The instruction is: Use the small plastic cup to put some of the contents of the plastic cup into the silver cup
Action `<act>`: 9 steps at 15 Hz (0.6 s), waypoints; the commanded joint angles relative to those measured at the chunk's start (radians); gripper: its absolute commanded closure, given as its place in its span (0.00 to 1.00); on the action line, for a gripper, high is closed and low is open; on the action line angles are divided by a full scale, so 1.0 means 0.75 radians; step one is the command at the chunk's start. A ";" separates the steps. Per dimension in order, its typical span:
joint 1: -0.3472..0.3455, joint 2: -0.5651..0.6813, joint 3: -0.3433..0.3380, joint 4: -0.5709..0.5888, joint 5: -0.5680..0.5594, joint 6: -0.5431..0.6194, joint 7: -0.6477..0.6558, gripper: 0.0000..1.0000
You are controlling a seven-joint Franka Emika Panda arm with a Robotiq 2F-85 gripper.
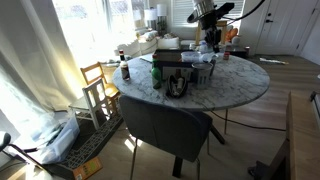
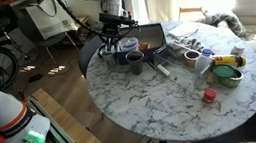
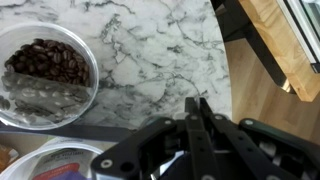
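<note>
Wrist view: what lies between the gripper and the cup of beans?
Only bare marble tabletop separates the gripper and the cup of beans in the wrist view.

1. A round white marble table [image 2: 169, 108] carries everything.
2. In an exterior view, a small red round cap [image 2: 209, 95] lies at 4 o'clock on the tabletop.
3. A silver metal cup [image 2: 135, 61] stands at 10 o'clock.
4. In the wrist view, a clear plastic cup of dark beans [image 3: 45, 68] stands on the marble.

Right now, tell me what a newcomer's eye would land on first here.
A round white marble table fills both exterior views, cluttered toward one side. In the wrist view, a clear plastic cup of dark brown beans sits at upper left, with the fingers pressed together near the table's edge.
</note>
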 commanded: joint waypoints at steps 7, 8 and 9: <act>0.078 -0.052 0.037 -0.091 -0.195 0.103 0.270 0.99; 0.086 -0.055 0.040 -0.096 -0.214 0.110 0.297 0.99; 0.091 -0.058 0.045 -0.099 -0.227 0.112 0.317 0.99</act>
